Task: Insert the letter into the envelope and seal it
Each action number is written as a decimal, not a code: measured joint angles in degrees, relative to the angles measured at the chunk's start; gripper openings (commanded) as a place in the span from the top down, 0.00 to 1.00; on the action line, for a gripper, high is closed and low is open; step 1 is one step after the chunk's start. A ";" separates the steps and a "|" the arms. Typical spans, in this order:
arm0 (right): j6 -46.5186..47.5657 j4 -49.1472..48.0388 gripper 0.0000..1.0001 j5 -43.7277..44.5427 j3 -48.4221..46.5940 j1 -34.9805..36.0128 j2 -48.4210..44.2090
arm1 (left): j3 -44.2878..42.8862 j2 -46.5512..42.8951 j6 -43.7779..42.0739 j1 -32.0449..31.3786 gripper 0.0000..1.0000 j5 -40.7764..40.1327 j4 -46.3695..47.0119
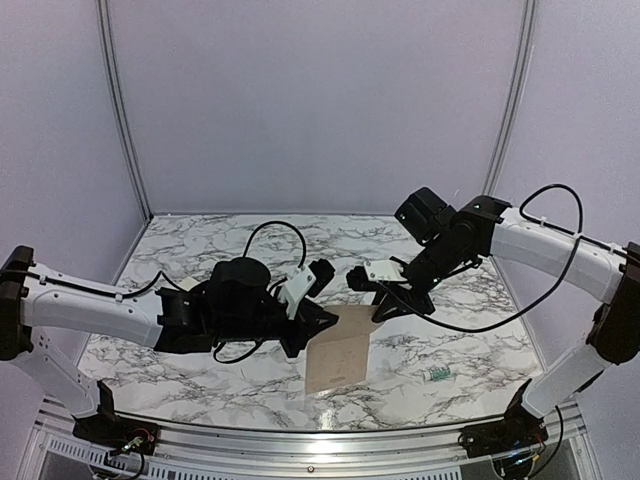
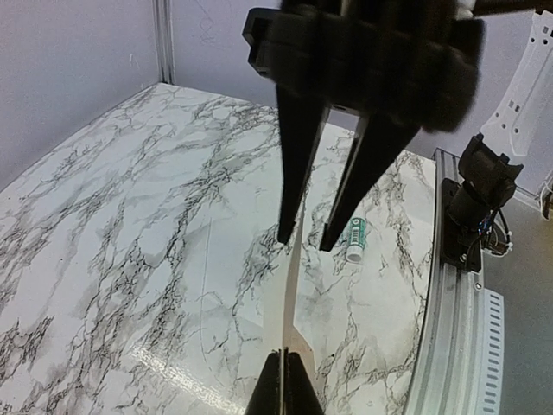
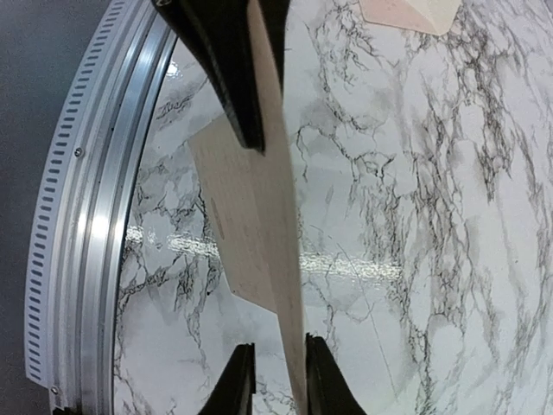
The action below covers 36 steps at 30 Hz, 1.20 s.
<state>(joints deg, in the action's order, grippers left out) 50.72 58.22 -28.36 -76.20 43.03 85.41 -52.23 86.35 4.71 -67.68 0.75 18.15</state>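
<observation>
pinkish letter (image 1: 336, 360) held tilted, cream envelope (image 3: 406, 10) flat

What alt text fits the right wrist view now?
The letter, seen nearly edge-on, is pinched at the top by the left gripper and runs down into the right gripper, whose fingers straddle it without clamping. Part of the envelope shows at top right on the marble table.

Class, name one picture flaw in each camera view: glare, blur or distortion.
Top external: wide-lens bowing of the frame posts, glare on the near rail. Left wrist: the right arm's fingers, close to the lens, are blurred. Right wrist: a bright glare streak across the marble table.
</observation>
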 measured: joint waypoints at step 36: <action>-4.90 -2.10 1.00 -1.60 -9.25 0.00 -1.55 | 24.83 8.44 14.10 0.42 0.25 -15.91 43.82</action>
<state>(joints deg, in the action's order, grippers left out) 45.82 56.12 -29.95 -85.45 43.03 83.85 -27.40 94.78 18.81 -67.26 -15.16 61.98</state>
